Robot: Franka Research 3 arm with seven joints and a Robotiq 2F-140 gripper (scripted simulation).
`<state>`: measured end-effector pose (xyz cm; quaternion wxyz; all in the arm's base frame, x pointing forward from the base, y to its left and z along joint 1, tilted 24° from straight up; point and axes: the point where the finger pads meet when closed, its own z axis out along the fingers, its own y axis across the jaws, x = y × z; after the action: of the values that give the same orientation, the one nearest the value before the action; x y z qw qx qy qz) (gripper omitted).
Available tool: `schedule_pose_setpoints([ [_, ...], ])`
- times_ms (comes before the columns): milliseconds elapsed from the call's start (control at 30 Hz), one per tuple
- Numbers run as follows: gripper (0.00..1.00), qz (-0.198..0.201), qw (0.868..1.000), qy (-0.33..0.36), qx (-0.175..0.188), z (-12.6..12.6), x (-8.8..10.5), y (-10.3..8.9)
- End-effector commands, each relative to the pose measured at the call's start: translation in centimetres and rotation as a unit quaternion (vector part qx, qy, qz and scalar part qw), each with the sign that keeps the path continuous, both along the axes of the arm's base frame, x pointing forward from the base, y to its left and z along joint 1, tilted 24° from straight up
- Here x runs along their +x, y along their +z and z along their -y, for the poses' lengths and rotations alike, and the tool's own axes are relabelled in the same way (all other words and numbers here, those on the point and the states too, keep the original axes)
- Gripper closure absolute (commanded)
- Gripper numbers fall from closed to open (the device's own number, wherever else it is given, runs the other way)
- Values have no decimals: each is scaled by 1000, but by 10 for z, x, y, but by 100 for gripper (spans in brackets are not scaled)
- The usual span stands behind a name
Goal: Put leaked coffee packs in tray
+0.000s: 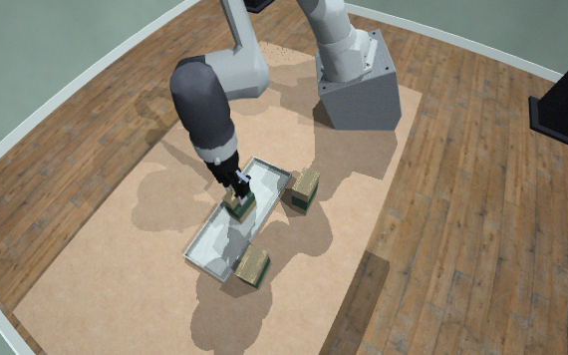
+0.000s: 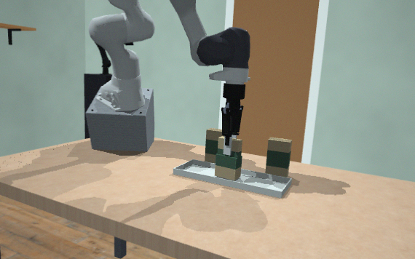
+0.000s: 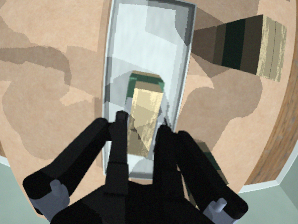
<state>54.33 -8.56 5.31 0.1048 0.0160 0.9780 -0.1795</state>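
Gripping one pack (image 1: 241,208) (image 2: 228,164) (image 3: 146,105) near its top, the hand (image 1: 239,195) (image 2: 228,149) (image 3: 142,108) points down, fingers nearly together. The pack is upright over the tray (image 1: 204,268) (image 2: 261,190) (image 3: 106,65); whether it touches it, I cannot tell. Two others, the near pack (image 1: 305,185) (image 2: 211,145) (image 3: 212,162) and far pack (image 1: 253,265) (image 2: 279,158) (image 3: 240,45) from the base (image 1: 365,107) (image 2: 117,131), stand between tray and the bench's (image 1: 119,249) (image 2: 87,214) (image 3: 30,30) back long edge. Green bands cross tan wrapping.
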Motion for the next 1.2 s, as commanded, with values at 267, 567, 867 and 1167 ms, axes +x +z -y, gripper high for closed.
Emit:
schedule_pose_setpoints([
  [267, 76, 4, 1000, -2, 2, -1, 2, 1],
  [567, 45, 4, 1000, -2, 2, -1, 2, 1],
  [867, 45, 4, 1000, -2, 2, -1, 2, 1],
  [1167, 45, 4, 1000, -2, 2, -1, 2, 1],
])
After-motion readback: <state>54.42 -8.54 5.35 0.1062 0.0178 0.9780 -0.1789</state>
